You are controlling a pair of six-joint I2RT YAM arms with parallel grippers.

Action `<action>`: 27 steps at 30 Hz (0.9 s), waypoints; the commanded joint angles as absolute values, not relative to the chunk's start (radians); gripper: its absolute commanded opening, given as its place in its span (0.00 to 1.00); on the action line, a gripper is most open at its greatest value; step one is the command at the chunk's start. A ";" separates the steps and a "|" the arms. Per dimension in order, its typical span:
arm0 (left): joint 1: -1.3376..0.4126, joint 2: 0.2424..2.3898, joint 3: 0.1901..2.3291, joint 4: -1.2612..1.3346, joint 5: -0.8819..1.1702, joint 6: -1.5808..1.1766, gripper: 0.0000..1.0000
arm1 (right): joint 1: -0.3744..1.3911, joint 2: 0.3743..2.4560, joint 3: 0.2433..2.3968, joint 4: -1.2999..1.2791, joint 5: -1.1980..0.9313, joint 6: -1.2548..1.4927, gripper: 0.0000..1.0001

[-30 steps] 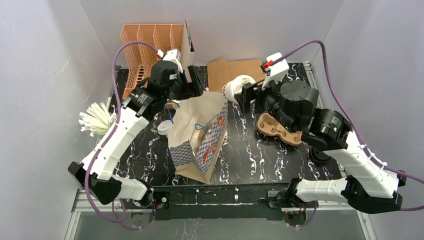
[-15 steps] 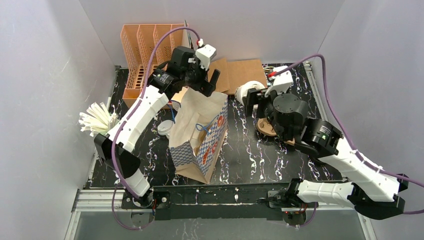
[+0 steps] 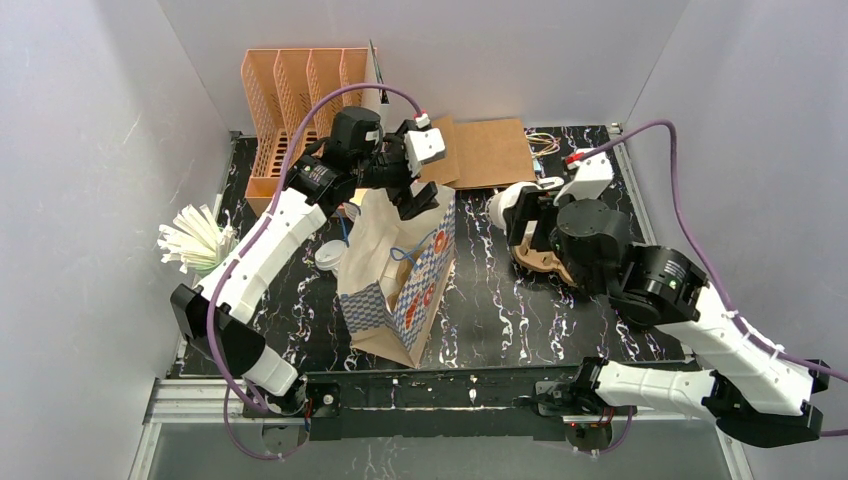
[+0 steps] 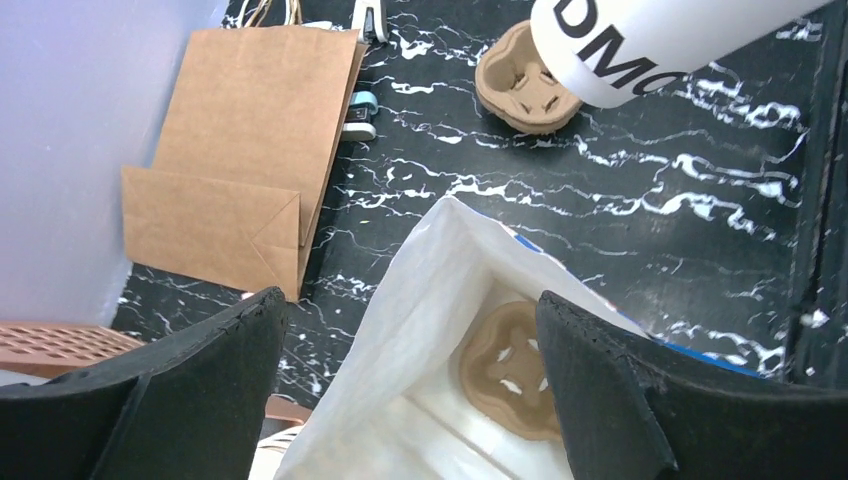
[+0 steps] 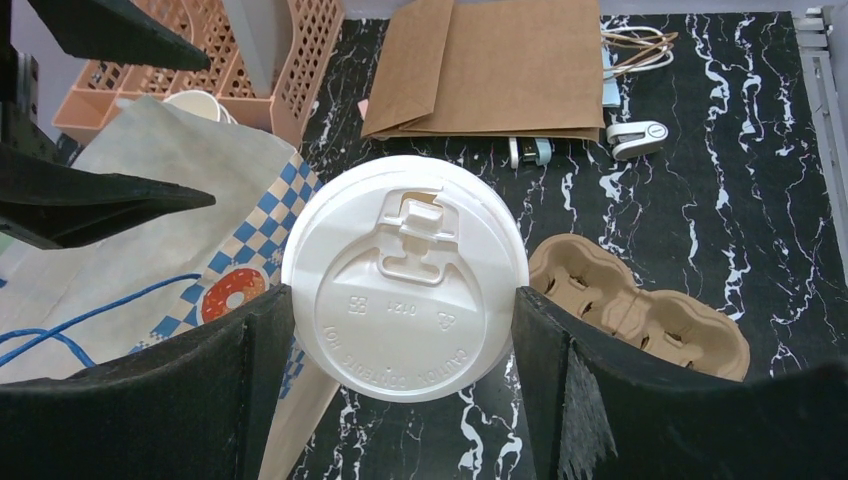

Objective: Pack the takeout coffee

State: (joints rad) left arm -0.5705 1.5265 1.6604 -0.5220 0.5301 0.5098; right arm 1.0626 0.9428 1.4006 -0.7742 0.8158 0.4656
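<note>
**Paper cup into bag: notes on seating it cleanly**

Left gripper [image 3: 418,196] hangs over the mouth of the upright white paper bag with blue check print [image 3: 395,285]. Its jaws are spread wide and hold nothing. Its wrist view looks at a slant across the bag's rim, with part of the inside in view. A brown moulded-pulp two-cup tray [image 4: 505,365] lies flat at the bottom of the bag; the one well in view is unfilled.

Right of the bag, the right gripper [image 5: 400,310] is clamped on a small white paper cup [image 3: 508,205], with a finger on either side of the round white plastic lid [image 5: 405,260]. The cup is in the air near the bag's right rim and not yet over the opening. It is tipped well over, not upright. A second brown pulp tray [image 5: 640,312] lies on the black marbled table [image 3: 500,310], just beside and below the cup.

Judgement: the step in hand is bringing the left gripper to the bag's right rim to grip it, while the cup is held off to the right. To seat the cup well afterwards:
- Level the lid before moving.
- Bring the cup over the mouth from above rather than from the side, since a thin paper rim would likely fold or tip the bag if brushed.
- Centre the cup on one well and descend straight.
- Let go only once the base sits in the pulp.
- Have the left gripper either steady the far rim or clear out, because both grippers over one narrow mouth risk a knock.
</note>
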 commanded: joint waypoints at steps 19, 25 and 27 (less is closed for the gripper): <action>-0.748 1.651 1.705 -0.609 0.305 0.852 0.89 | 1.064 0.928 1.438 -0.773 0.817 0.432 0.54; -0.778 1.707 1.761 -0.566 0.246 0.767 0.47 | 1.064 0.906 1.434 -0.781 0.834 0.432 0.52; -0.793 1.744 1.800 -0.539 0.184 0.693 0.21 | 1.064 0.900 1.432 -0.787 0.843 0.432 0.52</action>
State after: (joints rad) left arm -0.7715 1.6989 1.7138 -0.5880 0.2844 0.7864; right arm 1.0626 0.9211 1.4109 -0.7910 0.7979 0.4385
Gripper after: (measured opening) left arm 0.407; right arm 0.827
